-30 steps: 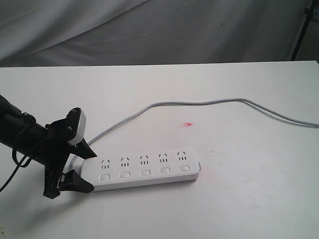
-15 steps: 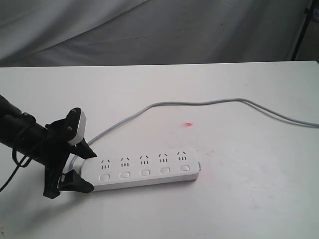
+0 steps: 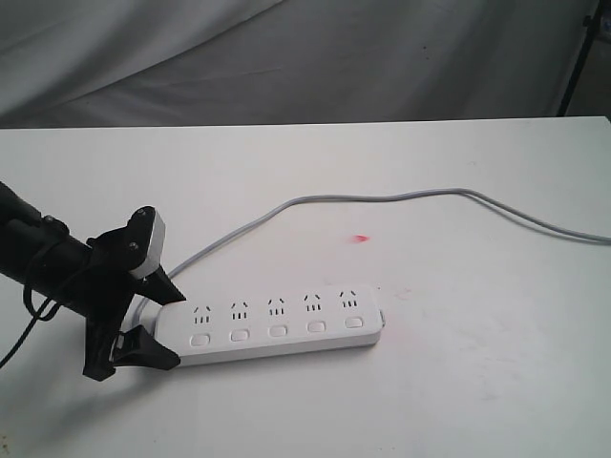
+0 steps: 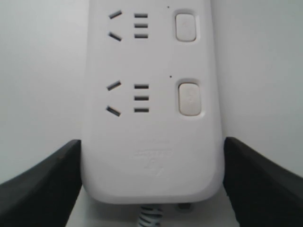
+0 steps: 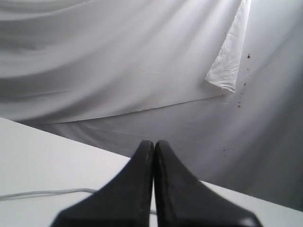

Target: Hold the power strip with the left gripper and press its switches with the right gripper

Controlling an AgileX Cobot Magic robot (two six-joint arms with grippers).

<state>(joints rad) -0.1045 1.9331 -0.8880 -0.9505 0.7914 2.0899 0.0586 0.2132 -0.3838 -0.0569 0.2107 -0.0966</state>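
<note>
- The left gripper (image 3: 174, 328) sits at the near left of the white table (image 3: 477, 382). Its two black fingers (image 4: 42, 184) are clamped against both long sides of the power strip (image 3: 277, 326), at the cord end.
- The strip lies flat on the table, outlets up. Its five switches (image 3: 278, 331) run along the nearer edge, none of them touched.
- Behind the strip, a small red spot (image 3: 360, 238) marks the tabletop.
- The grey cord (image 3: 382, 198) leaves the gripped end and curves back and away to the right.
- Grey cloth (image 3: 286, 57) hangs beyond the table.
- The right gripper (image 5: 154, 146) is outside the exterior view. Its wrist camera shows the fingers pressed together on nothing, above the table, facing the cloth.
</note>
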